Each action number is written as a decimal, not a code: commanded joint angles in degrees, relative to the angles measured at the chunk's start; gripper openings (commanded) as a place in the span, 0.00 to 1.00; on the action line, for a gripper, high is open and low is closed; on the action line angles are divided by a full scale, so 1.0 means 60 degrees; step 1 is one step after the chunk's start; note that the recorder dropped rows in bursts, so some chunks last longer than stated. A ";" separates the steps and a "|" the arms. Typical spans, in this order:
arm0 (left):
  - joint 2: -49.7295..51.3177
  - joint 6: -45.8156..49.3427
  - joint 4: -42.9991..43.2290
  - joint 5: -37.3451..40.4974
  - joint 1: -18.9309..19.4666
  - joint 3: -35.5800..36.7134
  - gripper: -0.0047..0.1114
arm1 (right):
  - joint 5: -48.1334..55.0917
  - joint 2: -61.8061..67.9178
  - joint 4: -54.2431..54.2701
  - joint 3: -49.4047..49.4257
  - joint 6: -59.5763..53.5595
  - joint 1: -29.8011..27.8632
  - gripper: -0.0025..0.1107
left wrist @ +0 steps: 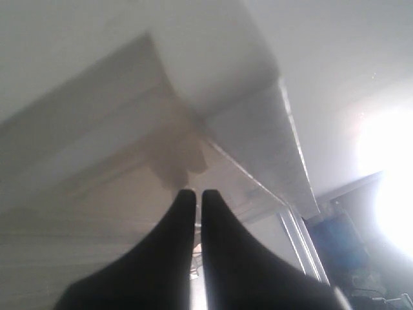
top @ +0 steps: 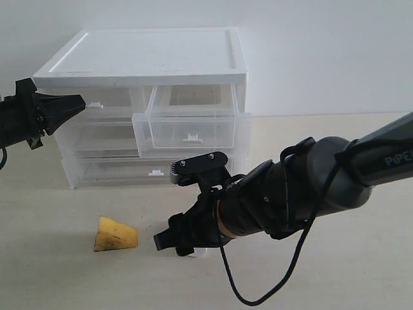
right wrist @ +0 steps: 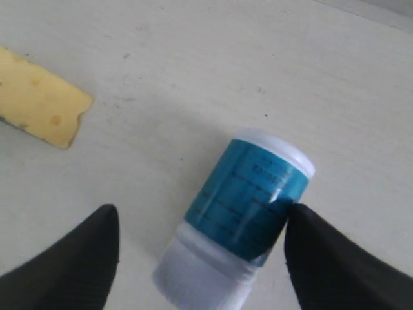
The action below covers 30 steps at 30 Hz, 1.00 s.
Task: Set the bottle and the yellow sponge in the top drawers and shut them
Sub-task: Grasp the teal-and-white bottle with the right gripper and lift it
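The bottle [right wrist: 248, 203] lies on its side on the table [top: 335, 271], in front of the cabinet [top: 148, 55], with its white cap [right wrist: 206, 278] towards the wrist camera. The right gripper [top: 177, 244] is down at the tabletop with its jaws wide and the bottle between them. One finger [right wrist: 322, 258] touches the teal side; the other finger [right wrist: 84, 258] stands clear of it. In the exterior view the gripper and arm hide nearly all of the bottle.

The sponge [top: 116, 234] lies on the table near the right gripper, on the left gripper's side and apart from the bottle. Nothing touches it.

The right top drawer [top: 190, 119] is pulled out and juts over the drawers below. The right arm crosses low in front of it, and a cable [top: 258, 294] loops from that arm down over the table. The left top drawer [top: 110, 98] is shut.

The left gripper [top: 79, 102] hangs at the height of the shut drawer's front, near the cabinet's left edge. Its jaws are almost together with only a thin slit between them, holding nothing. Whether it touches the cabinet cannot be told
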 commanded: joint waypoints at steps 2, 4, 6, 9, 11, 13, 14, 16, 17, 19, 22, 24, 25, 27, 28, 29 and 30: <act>-0.0022 -0.0038 -0.0096 0.0093 -0.0041 -0.0109 0.07 | 0.0346 -0.0005 0.0031 -0.0083 0.0030 0.0008 0.33; -0.0022 -0.0038 -0.0096 0.0093 -0.0041 -0.0109 0.07 | 0.0105 -0.0005 0.0031 -0.0083 -0.0229 0.0008 0.17; -0.0022 -0.0038 -0.0096 0.0093 -0.0041 -0.0109 0.07 | -0.0433 -0.0005 -0.0042 -0.0083 -0.0477 0.0008 0.01; -0.0022 -0.0038 -0.0113 0.0093 -0.0041 -0.0109 0.07 | -0.1122 -0.0005 -0.0083 -0.0083 -0.0758 0.0008 0.02; -0.0022 -0.0038 -0.0113 0.0093 -0.0041 -0.0109 0.07 | -0.1545 -0.0005 -0.0136 -0.0083 -0.0819 0.0008 0.02; -0.0022 -0.0038 -0.0113 0.0093 -0.0041 -0.0109 0.07 | -0.1758 -0.0039 -0.0234 -0.0083 -0.0819 0.0008 0.02; -0.0022 -0.0038 -0.0113 0.0093 -0.0041 -0.0109 0.07 | -0.1804 -0.0064 -0.0357 -0.0083 -0.0819 0.0008 0.02; -0.0022 -0.0038 -0.0113 0.0093 -0.0041 -0.0109 0.07 | -0.1808 -0.0085 -0.0563 -0.0083 -0.0819 0.0008 0.02; -0.0022 -0.0038 -0.0113 0.0093 -0.0041 -0.0109 0.07 | -0.1826 -0.0085 -0.0563 -0.0083 -0.0819 0.0008 0.03; -0.0022 -0.0021 -0.0096 0.0093 -0.0041 -0.0109 0.07 | -0.2043 -0.0085 -0.0563 -0.0083 -0.0866 0.0008 0.08; -0.0022 0.0005 -0.0071 0.0093 -0.0041 -0.0109 0.07 | -0.2166 -0.0085 -0.0563 -0.0099 -0.0895 0.0008 0.28; -0.0022 0.0005 -0.0029 0.0093 -0.0041 -0.0109 0.07 | -0.1728 -0.0085 -0.0563 -0.0099 -0.0875 0.0008 0.50; -0.0022 0.0005 -0.0029 0.0093 -0.0041 -0.0109 0.07 | -0.1621 -0.0085 -0.0563 -0.0099 -0.0875 0.0008 0.51; -0.0022 0.0005 -0.0029 0.0093 -0.0041 -0.0109 0.07 | -0.1453 -0.0085 -0.0563 -0.0099 -0.0924 0.0008 0.51; -0.0022 0.0005 -0.0029 0.0093 -0.0041 -0.0109 0.07 | -0.1428 -0.0085 -0.0563 -0.0099 -0.1007 0.0008 0.51; -0.0022 0.0030 -0.0029 0.0093 -0.0041 -0.0109 0.07 | -0.1428 -0.0085 -0.0563 -0.0099 -0.1204 0.0008 0.51; -0.0022 0.0030 -0.0029 0.0093 -0.0041 -0.0109 0.07 | -0.1521 -0.0085 -0.0563 -0.0099 -0.1473 0.0008 0.51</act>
